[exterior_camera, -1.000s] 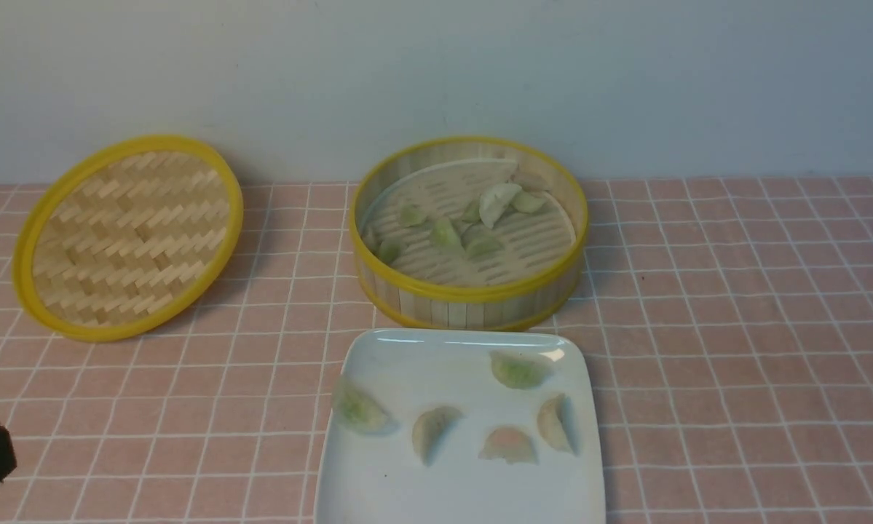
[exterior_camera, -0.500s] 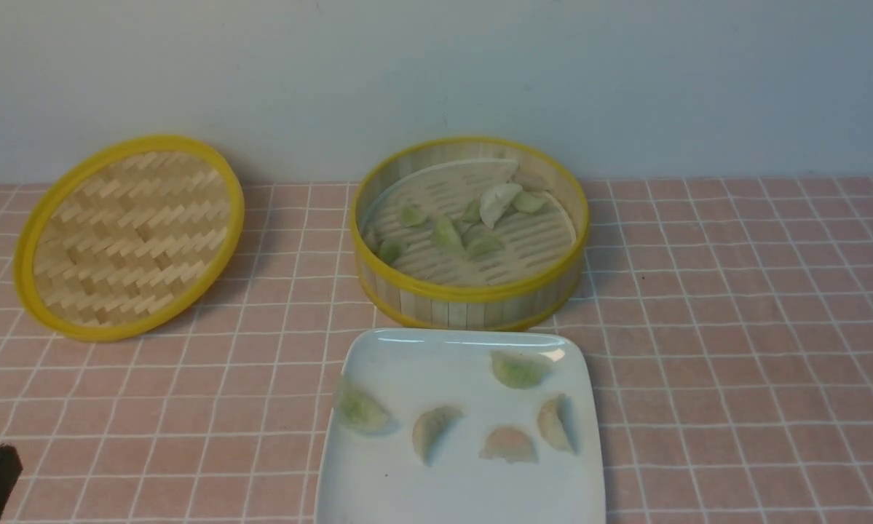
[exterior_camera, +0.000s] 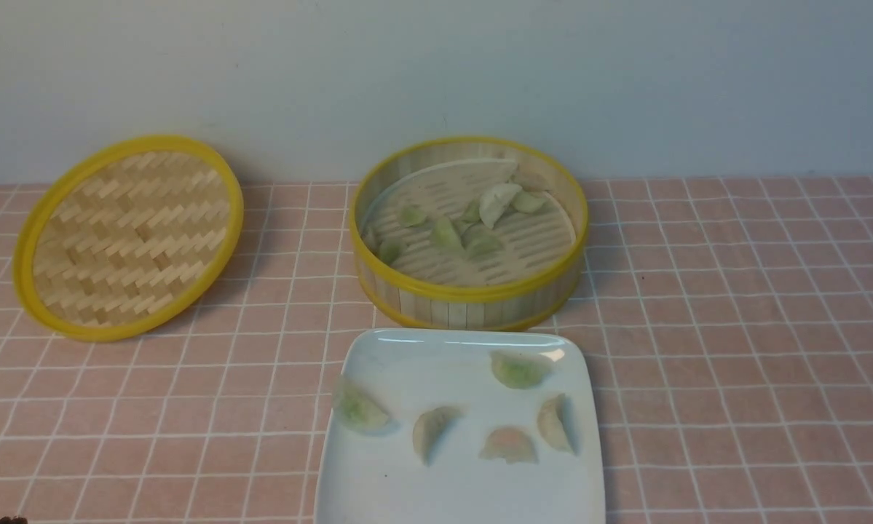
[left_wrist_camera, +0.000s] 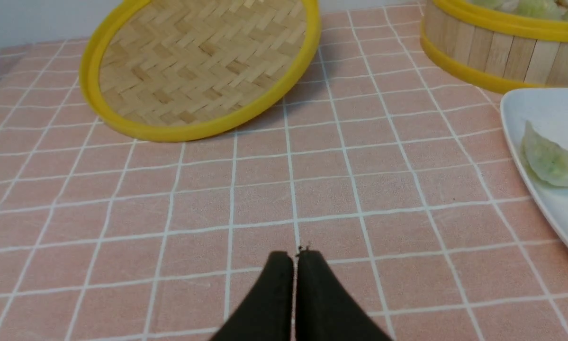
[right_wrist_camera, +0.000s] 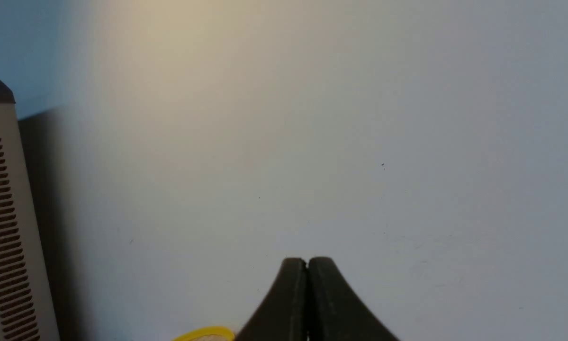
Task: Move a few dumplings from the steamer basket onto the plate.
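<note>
The steamer basket stands at the back centre with several pale green and whitish dumplings on its slatted floor. In front of it the white square plate carries several dumplings, green, beige and pinkish. In the left wrist view my left gripper is shut and empty, low over the pink tiled cloth, to the left of the plate and a green dumpling. My right gripper is shut and empty, facing the pale wall.
The flat woven lid with a yellow rim leans at the back left. A pink tiled cloth covers the table. A pale wall runs behind. A white slotted panel shows in the right wrist view.
The dark left gripper at the front view's lower left edge has dropped out of that view. Basket, plate and dumplings have not moved.
</note>
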Motion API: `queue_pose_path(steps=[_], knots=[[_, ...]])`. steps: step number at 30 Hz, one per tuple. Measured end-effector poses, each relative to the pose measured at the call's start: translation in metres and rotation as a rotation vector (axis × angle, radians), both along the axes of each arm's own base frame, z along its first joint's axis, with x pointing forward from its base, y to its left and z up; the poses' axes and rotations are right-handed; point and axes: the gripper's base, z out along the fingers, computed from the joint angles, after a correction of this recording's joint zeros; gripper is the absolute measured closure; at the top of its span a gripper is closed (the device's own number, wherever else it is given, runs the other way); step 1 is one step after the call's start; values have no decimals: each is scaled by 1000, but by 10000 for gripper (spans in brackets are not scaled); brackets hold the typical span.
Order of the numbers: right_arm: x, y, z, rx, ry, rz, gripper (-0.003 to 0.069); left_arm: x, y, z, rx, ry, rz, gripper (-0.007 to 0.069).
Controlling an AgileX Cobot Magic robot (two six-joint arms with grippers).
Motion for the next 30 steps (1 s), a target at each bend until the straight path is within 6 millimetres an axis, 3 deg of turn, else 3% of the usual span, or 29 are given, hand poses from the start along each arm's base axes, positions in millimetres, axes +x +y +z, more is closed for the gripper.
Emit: queue_pose_path(steps=[30], knots=[[2,5,-6,-16,17,37,672,0,0,0,-8,1,2,631]])
